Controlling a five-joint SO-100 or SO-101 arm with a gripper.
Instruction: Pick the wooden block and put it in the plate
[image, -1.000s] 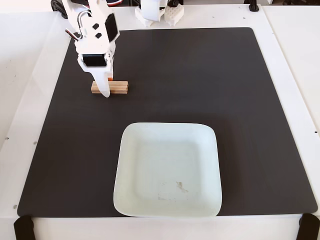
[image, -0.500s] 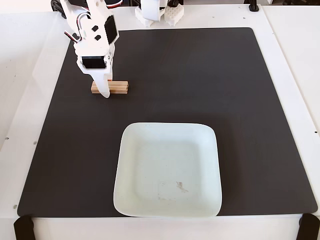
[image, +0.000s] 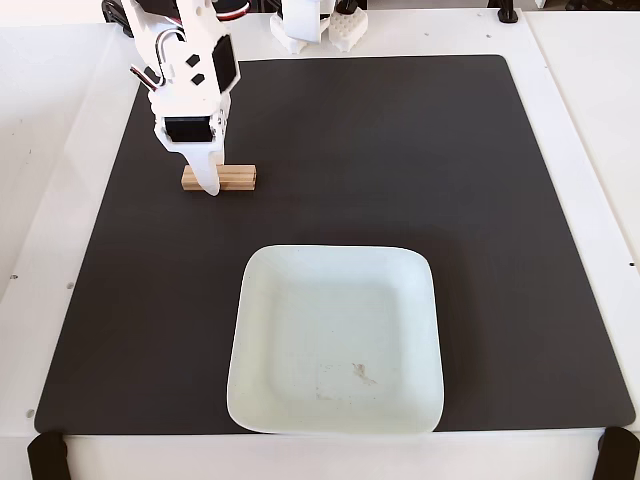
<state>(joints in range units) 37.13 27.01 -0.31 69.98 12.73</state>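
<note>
Nearest the camera, fixed view: the plate, square with rounded corners and a raised rim, pale mint-white, lying flat on the black mat; a few small marks on its inside floor, nothing in it.

Mat: covers most of the white surface.

Farther back, upper left of the mat: the wooden block, a short tan bar lying lengthwise left to right, well apart from the plate.

Tool: white, reaching down over the block's left part; its front finger crosses the block's face, the block's right part showing clear beside it. Whether the fingers clamp the block cannot be told from this angle.
</note>
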